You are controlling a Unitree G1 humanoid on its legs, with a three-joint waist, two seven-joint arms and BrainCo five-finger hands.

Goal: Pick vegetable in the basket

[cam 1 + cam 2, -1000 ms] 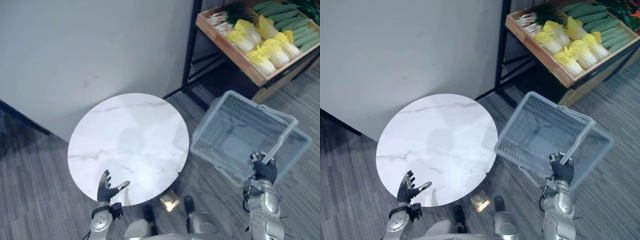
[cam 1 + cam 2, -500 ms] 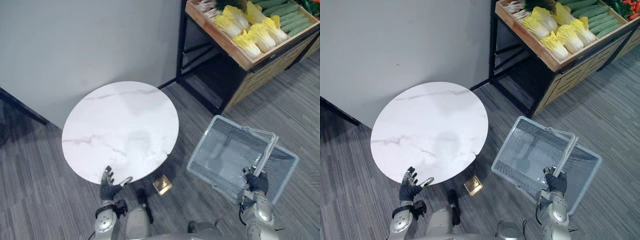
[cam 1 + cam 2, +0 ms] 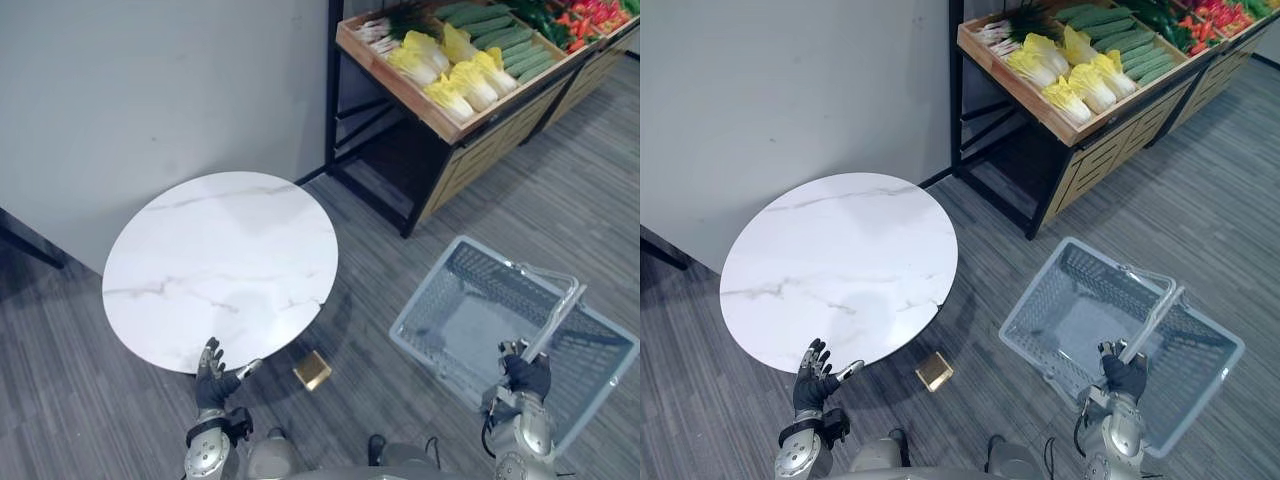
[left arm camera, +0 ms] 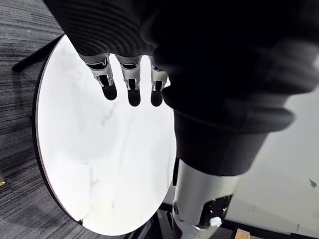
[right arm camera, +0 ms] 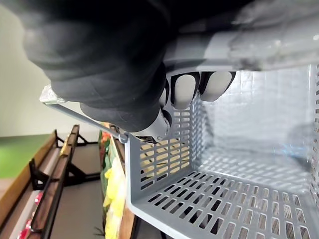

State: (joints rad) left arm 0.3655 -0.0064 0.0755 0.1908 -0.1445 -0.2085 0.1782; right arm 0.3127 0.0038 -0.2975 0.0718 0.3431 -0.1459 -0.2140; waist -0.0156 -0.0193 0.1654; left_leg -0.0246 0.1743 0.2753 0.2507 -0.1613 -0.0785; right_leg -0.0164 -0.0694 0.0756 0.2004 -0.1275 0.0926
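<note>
A grey plastic basket (image 3: 470, 325) hangs at the lower right, nothing inside it. My right hand (image 3: 527, 375) is shut on the basket handle (image 3: 552, 322); the right wrist view shows the hand (image 5: 124, 84) curled round the handle bar above the basket's slotted wall (image 5: 199, 199). Vegetables lie in a wooden crate (image 3: 420, 105) on a stand at the top right: yellow-leaved cabbages (image 3: 455, 85), green cucumbers (image 3: 500, 40) and red ones (image 3: 590, 12) further right. My left hand (image 3: 214, 376) is open near the front edge of a round white marble table (image 3: 220, 265).
The vegetable stand has a black metal frame (image 3: 331, 100) and wooden slatted lower front (image 3: 480, 160). A small gold-coloured block (image 3: 312, 370) lies on the grey floor under the table's edge. A light wall (image 3: 150, 90) stands behind the table.
The whole view has shifted, so the camera moved: table and stand now sit further left and lower. The basket stays in my right hand and hangs lower right. Left hand stays open.
</note>
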